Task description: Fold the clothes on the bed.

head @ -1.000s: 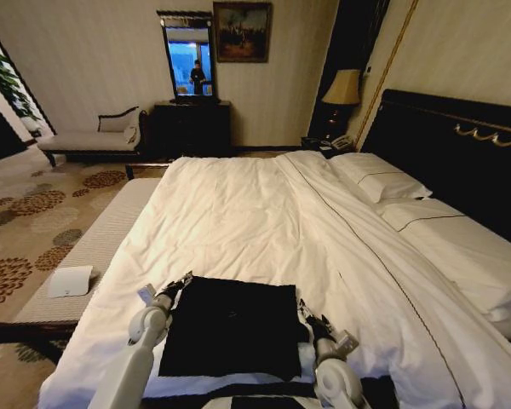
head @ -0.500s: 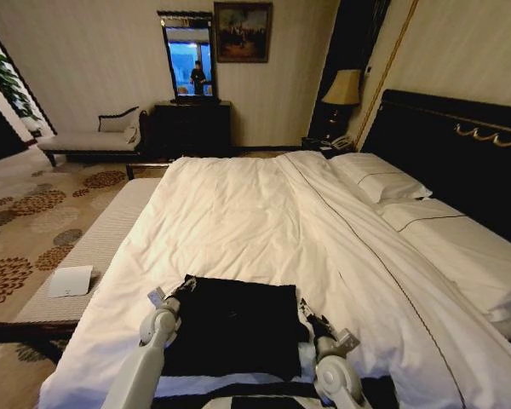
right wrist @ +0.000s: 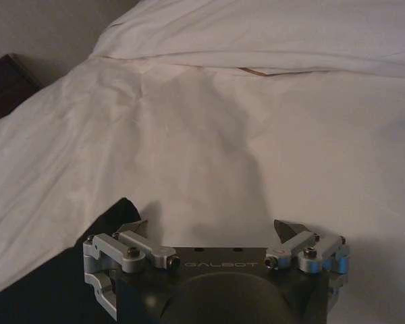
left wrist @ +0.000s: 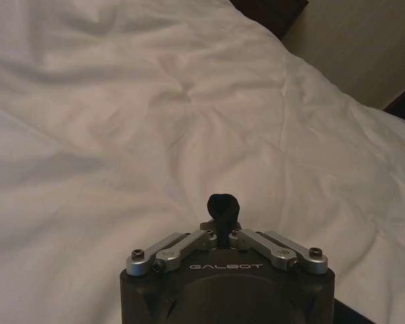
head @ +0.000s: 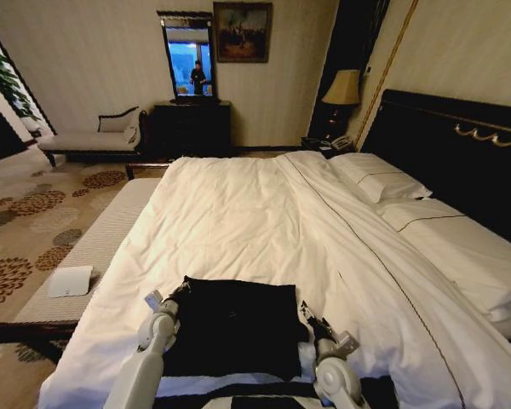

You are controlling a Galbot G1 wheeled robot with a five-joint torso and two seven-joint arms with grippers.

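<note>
Arms: glossy white rounded shells, black wrist sections. Left gripper (left wrist: 223, 233): black housing with white "GALBOT" lettering, silver linkage bars, dark hex screws at pivots. Right gripper (right wrist: 212, 233): same black body, faint "GALBOT" mark, silver link brackets, pointed metal fingers (right wrist: 288, 228).

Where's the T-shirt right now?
Head view: the T-shirt lies on the bed's near edge, between the left gripper and right gripper.

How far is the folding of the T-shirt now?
Partly done: the black T-shirt already lies as a compact rectangle on the bed. In hand: the left tool is shut on a pinch of its fabric, while the right tool is open at the other side. Any remaining folds are left.
</note>
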